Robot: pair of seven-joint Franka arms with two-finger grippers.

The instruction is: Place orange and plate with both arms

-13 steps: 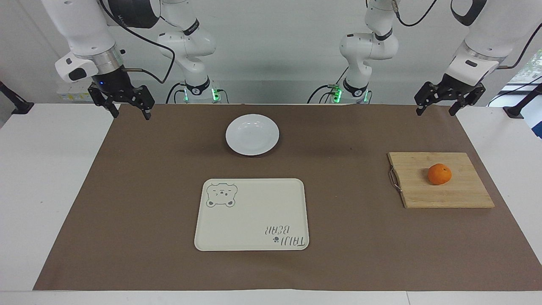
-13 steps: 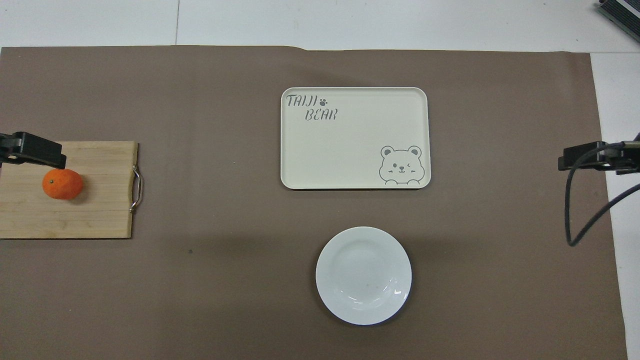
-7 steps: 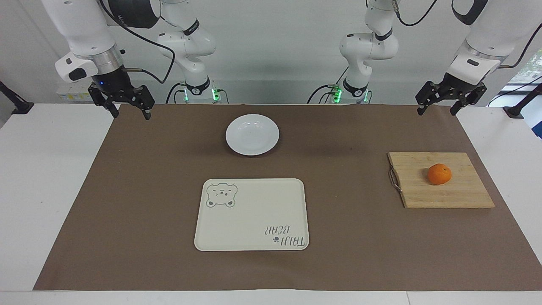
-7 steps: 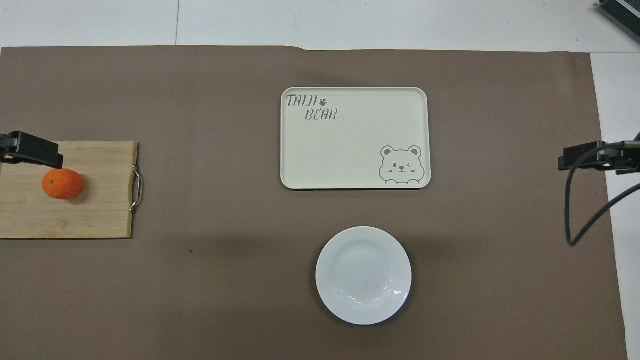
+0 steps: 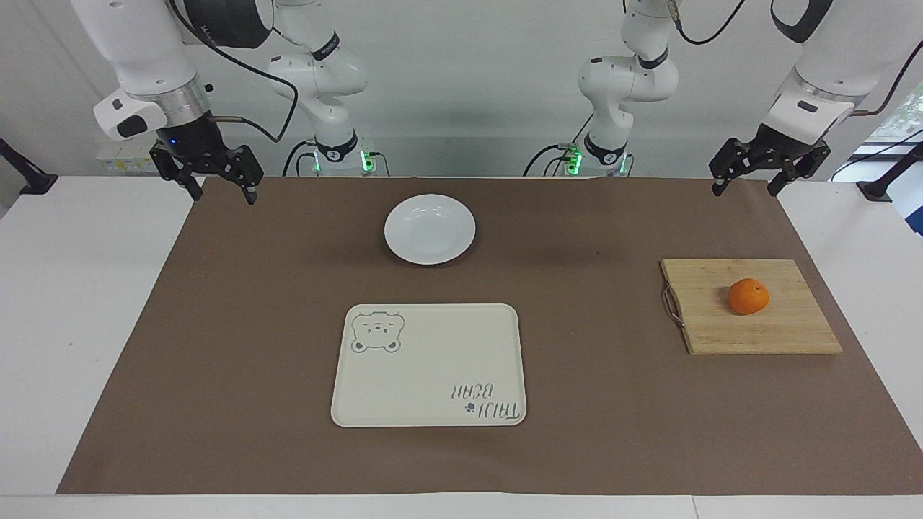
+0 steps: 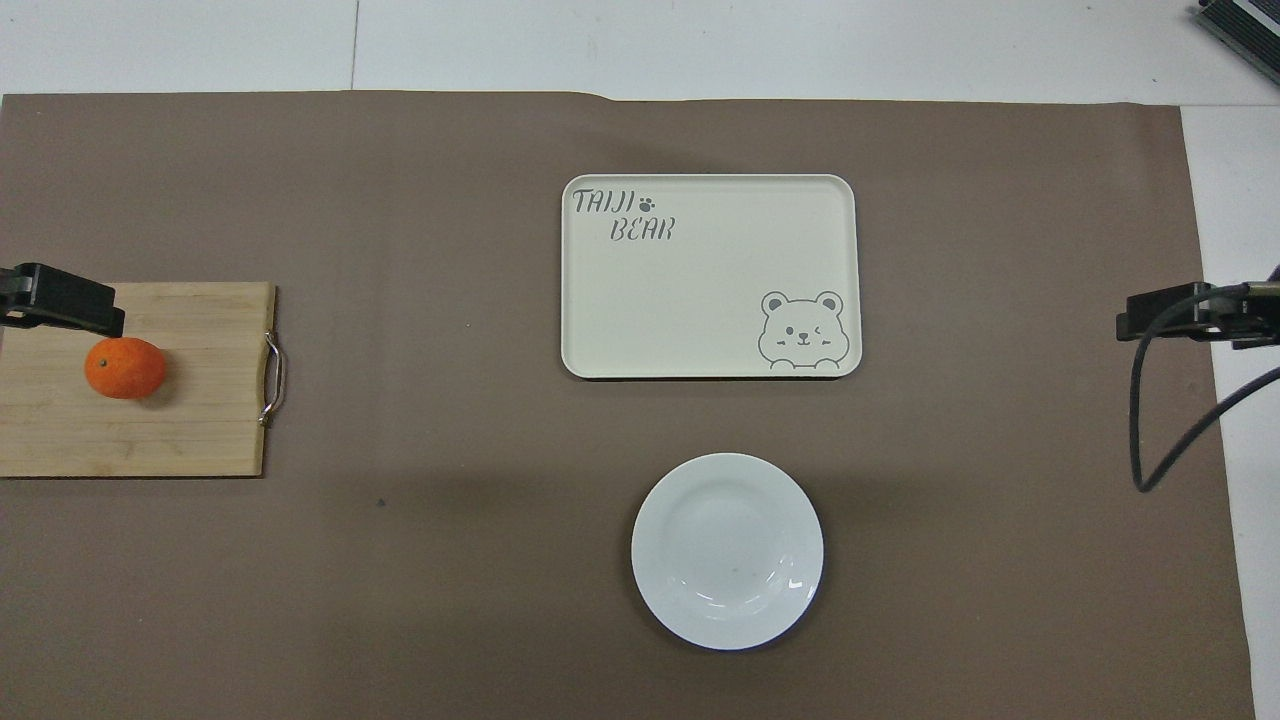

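From overhead only slivers of the two black two-finger grippers showed at the frame's edges, and the wooden cutting board (image 6: 135, 380) ran off the picture at the left arm's end. Both arms' upper links were cut off at the top of the facing view.

The left gripper (image 5: 769, 171) hung in the air with its fingers spread and nothing between them, high over the cutting board at the left arm's end of the white table (image 5: 72, 324). The right gripper (image 5: 213, 182) hung likewise, fingers apart and empty, above the brown paper mat at the right arm's end.

The small round bright-orange fruit (image 5: 748, 296) sat on the cutting board, a little nearer the robots than the spot under the left gripper and well apart from it. A metal handle (image 5: 670, 305) edged the board on the side facing the table's middle.

The round glossy white plate (image 5: 430, 229) lay on the mat near the robots, about midway between the arms and well apart from both grippers. The rectangular cream tray printed with a bear (image 5: 428, 365) lay farther out, near the plate but not touching it. Bare mat stretched wide between tray and board, and between plate and right gripper.
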